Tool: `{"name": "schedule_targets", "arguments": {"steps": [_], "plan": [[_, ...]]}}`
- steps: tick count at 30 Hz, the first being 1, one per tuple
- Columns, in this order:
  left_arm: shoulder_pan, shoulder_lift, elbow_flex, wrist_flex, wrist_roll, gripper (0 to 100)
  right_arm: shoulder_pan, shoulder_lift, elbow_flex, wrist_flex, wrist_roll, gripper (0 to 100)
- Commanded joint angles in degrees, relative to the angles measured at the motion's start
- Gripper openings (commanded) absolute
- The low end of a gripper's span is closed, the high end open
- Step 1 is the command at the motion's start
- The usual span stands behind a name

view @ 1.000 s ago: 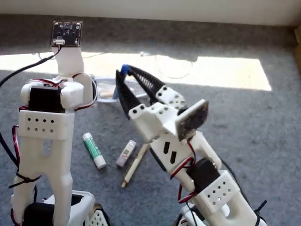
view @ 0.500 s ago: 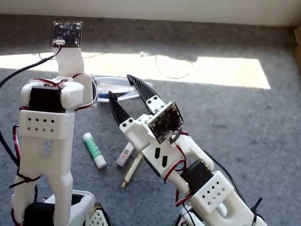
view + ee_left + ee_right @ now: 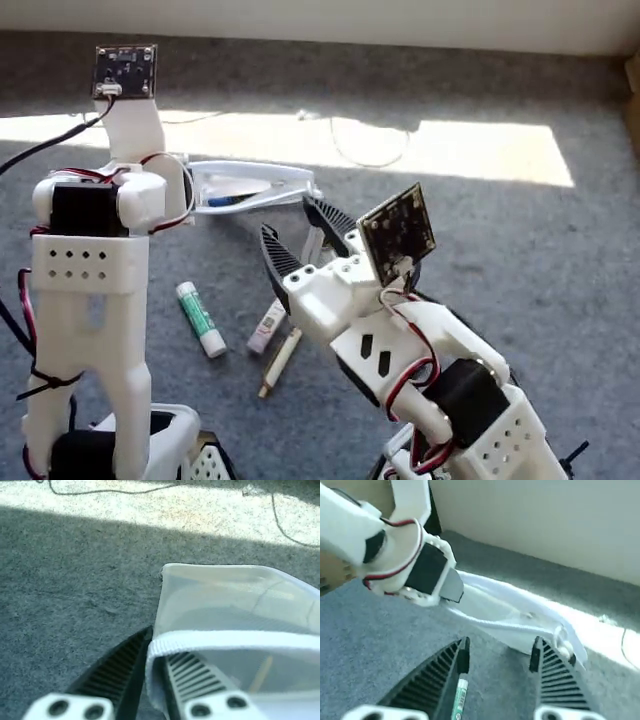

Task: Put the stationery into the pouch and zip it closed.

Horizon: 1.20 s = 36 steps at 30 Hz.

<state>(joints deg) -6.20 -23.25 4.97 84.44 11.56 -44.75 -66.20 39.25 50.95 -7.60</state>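
A clear pouch [image 3: 250,185] with white edging lies on the grey carpet, and a blue pen [image 3: 226,200] lies inside it. My left gripper [image 3: 152,652] is shut on the pouch's white rim [image 3: 225,640], holding the mouth up. My right gripper [image 3: 300,238] hangs open just in front of the pouch's mouth [image 3: 510,615], with nothing between its fingers [image 3: 462,655]. A green-and-white glue stick shows past one of the right gripper's fingers. On the carpet nearer me lie this glue stick [image 3: 200,318], a small white tube [image 3: 268,325] and a white pen.
The left arm's tall white body [image 3: 90,290] stands beside the loose stationery. A thin cable [image 3: 350,150] crosses the sunlit strip of carpet behind the pouch. Open carpet lies to the right.
My right gripper, which was at the pouch's mouth with a blue pen at its tips, has drawn back and down, open. The blue pen now lies inside the pouch. The left arm shifted slightly left.
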Motion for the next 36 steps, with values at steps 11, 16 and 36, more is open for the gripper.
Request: {"name": "schedule_targets", "arguments": {"steps": [11, 16, 36], "plan": [[-3.30, 0.75, -0.04, 0.18, -0.26, 1, 7.78, 7.96, -0.48, 17.10, -12.22, 19.1], [-3.30, 0.75, -0.04, 0.18, -0.26, 1, 7.78, 20.79, -0.92, 18.59, -18.11, 19.1], [-5.93, 0.75, -0.13, 0.09, -0.26, 1, 7.60, 48.92, -0.66, 2.15, -32.18, 19.1]]}}
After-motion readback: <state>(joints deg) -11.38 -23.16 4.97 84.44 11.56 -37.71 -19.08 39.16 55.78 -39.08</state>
